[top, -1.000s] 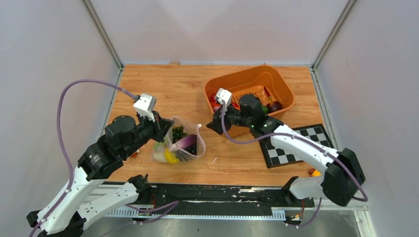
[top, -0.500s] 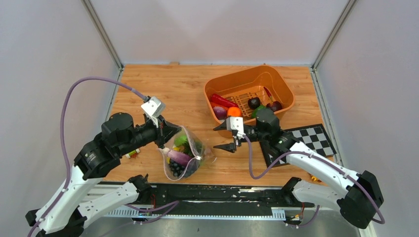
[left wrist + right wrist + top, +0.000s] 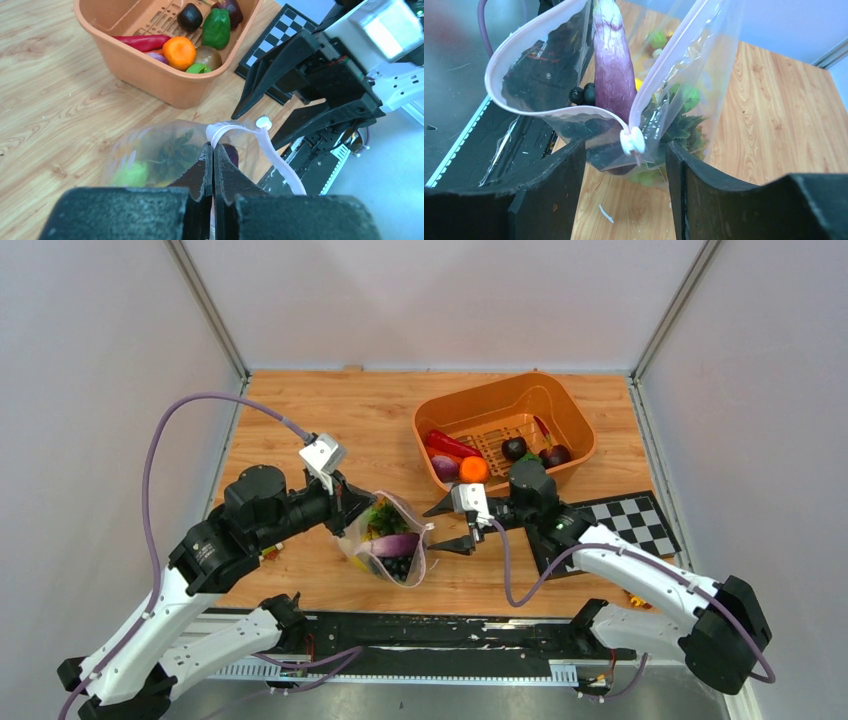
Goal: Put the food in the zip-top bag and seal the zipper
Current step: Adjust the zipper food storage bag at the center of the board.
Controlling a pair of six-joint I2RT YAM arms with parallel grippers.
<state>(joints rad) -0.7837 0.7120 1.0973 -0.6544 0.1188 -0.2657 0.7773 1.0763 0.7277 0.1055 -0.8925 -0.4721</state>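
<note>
Left wrist: lower part of clear dotted zip-top bag hidden behind clamped black left pincer; food inside reads as green and yellow smears. Right wrist: purple toy eggplant top end and bag's upper part cut by frame edge, far background blurred. Top view: small reddish bits beside left arm too small to identify

No writing, label, brand name, number or sign can be read in any of the views. The only marking to be made out is the pattern of black and white squares printed on the chequered mat, which is laid on the counter.
</note>
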